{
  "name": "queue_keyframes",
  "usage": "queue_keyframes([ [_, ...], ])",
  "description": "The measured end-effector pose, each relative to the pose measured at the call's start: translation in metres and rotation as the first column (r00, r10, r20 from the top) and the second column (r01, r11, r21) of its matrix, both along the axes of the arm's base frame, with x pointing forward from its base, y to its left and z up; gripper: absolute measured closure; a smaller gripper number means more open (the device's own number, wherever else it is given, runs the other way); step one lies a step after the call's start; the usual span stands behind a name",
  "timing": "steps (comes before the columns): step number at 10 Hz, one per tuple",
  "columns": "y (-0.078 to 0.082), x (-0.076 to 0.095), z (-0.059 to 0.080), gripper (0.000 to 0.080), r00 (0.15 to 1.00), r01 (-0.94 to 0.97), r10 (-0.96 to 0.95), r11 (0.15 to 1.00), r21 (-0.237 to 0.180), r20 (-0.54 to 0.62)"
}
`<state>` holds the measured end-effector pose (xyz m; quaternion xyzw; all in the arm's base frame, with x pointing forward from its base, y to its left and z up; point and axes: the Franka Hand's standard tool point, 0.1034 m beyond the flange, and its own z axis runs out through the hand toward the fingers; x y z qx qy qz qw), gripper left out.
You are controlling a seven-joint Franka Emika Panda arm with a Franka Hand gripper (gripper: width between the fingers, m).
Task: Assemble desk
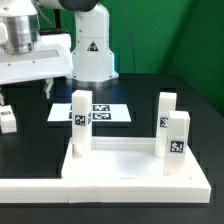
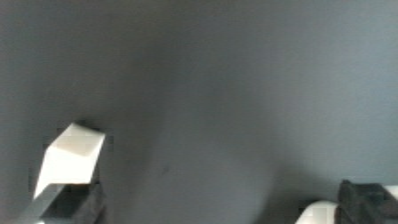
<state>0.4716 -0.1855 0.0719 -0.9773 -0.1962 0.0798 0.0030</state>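
the desk top (image 1: pixel 130 165) sits low in the exterior view, nearest the camera, on the dark surface (image 1: pixel 185 90). it is a white rectangular slab with a raised rim, its front edge running close to the lower edge of the picture and its far long edge facing the marker board (image 1: pixel 98 113), which lies flat just behind it. three white block legs stand upright on the top: one (image 1: pixel 80 122) near the far corner on the exterior view's left, two (image 1: pixel 166 117) (image 1: pixel 177 138) close together near the corner on the exterior view's right. each shows a black-and-white square tag on its face. a fourth small white block (image 1: pixel 8 120) with a tag lies apart on the surface at the exterior view's left edge, well away from the top.

open dark surface stretches between that loose block and the desk top, and again to the exterior view's right of the marker board, up to the green backdrop.

the tool (image 1: pixel 25 92) hangs at the upper left of the exterior view, above the surface and near the loose block, well apart from the desk top. in the wrist view its fingers (image 2: pixel 71 160) stand spread wide with only bare dark surface between them; it pinches nothing. the arm's white base (image 1: pixel 90 45) stands behind the marker board.
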Motion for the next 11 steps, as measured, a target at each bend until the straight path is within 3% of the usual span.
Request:
queue_keyframes([
  [3,-0.031,-0.005,-0.009,0.015,0.974,-0.036,0.02,0.997,-0.065,-0.225],
  [4,-0.025,-0.007,-0.01,0.015,0.965,-0.004,-0.016,0.997,-0.077,-0.261],
  [5,-0.01,-0.006,-0.01,0.015,0.961,0.012,-0.036,0.996,-0.088,-0.274],
  [6,-0.009,-0.012,-0.011,0.015,0.937,-0.012,-0.023,0.995,-0.098,-0.35],
  [8,-0.011,-0.016,-0.016,0.015,0.895,-0.052,-0.016,0.989,-0.139,-0.446],
  [9,-0.02,-0.029,-0.026,0.015,0.858,-0.118,0.009,0.976,-0.181,-0.513],
  [10,-0.026,-0.039,-0.033,0.015,0.836,-0.125,0.002,0.974,-0.188,-0.549],
  [11,-0.031,-0.038,-0.032,0.015,0.836,-0.118,-0.008,0.974,-0.195,-0.549],
])
